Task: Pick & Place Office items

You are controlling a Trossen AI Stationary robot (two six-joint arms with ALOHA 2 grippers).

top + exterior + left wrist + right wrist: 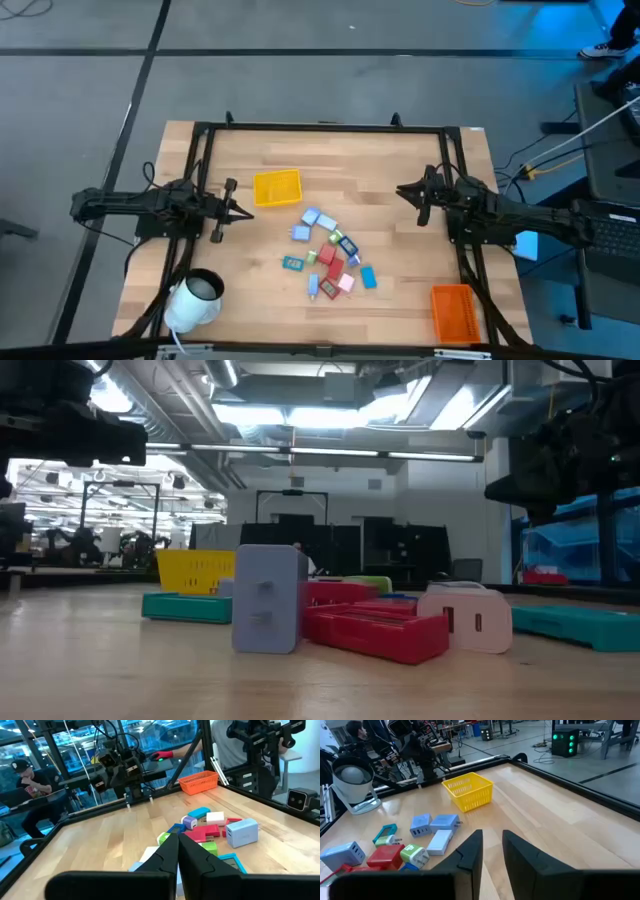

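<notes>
The office items (325,258) lie in a loose heap on the wooden table's middle: small light blue, teal, red, pink and white pieces, also seen in the left wrist view (215,827), the right wrist view (415,845) and the low view (350,620). My left gripper (250,213) hovers left of the heap, shut and holding nothing (177,837). My right gripper (400,190) hovers to the heap's far right, its fingers a narrow gap apart with nothing between them (492,837).
A yellow ribbed tray (277,187) stands just beyond the heap. An orange tray (452,312) sits at the near right corner and a white lamp (195,298) at the near left. A black frame (320,127) rims the table. People (25,780) sit beyond it.
</notes>
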